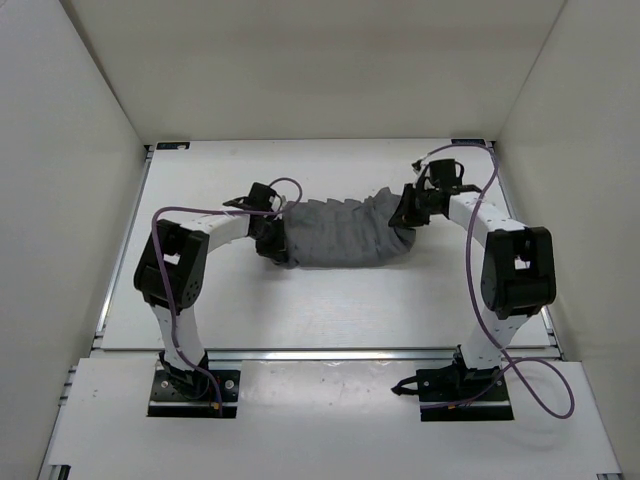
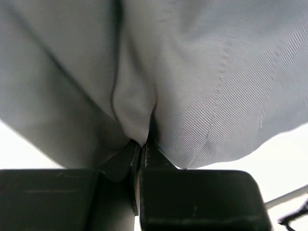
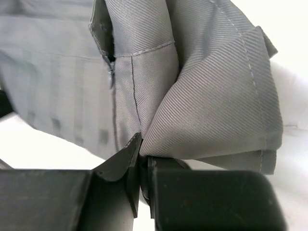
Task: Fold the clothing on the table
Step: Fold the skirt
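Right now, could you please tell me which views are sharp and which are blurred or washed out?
Top external: evenly lit and sharp, only faint shadows. Left wrist: the wrinkly dark-grey fabric garment looks pale and blurs toward the left, the matte white tabletop blown out. Right wrist: weave and stitching crisp, tabletop overexposed at right.

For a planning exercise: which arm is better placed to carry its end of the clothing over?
Probably right: the right gripper clamps a thick hemmed fold of the clothing; the left gripper pinches a thin crease.
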You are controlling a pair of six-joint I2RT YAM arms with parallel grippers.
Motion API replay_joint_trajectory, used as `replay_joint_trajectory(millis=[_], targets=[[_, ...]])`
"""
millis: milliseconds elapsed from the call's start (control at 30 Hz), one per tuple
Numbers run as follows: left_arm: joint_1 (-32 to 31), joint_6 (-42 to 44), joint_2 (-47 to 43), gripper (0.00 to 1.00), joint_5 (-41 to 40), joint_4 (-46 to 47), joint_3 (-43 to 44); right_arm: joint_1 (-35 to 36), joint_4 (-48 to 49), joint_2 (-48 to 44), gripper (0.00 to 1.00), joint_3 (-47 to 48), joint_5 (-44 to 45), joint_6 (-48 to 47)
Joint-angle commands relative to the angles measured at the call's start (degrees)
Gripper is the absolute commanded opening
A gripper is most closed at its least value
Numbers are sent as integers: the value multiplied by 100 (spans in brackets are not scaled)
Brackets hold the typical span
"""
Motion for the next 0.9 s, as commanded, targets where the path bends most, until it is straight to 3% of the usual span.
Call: replay_joint_trajectory(millis=[0,367,533,867], targets=[[-457,-422,225,0,318,402,-23,206,-581,-293,0,681,132,-203],[-809,-607,962,0,722,596,556,1234,-1329,129,0,2475,238,-11],[-800,-598,1042,0,889,604,707,1717,-1074,576,0,2739,-16,340],[-441,-721,867,0,1302,1044,180,2227,-152,1210,0,2573,-721,1167]])
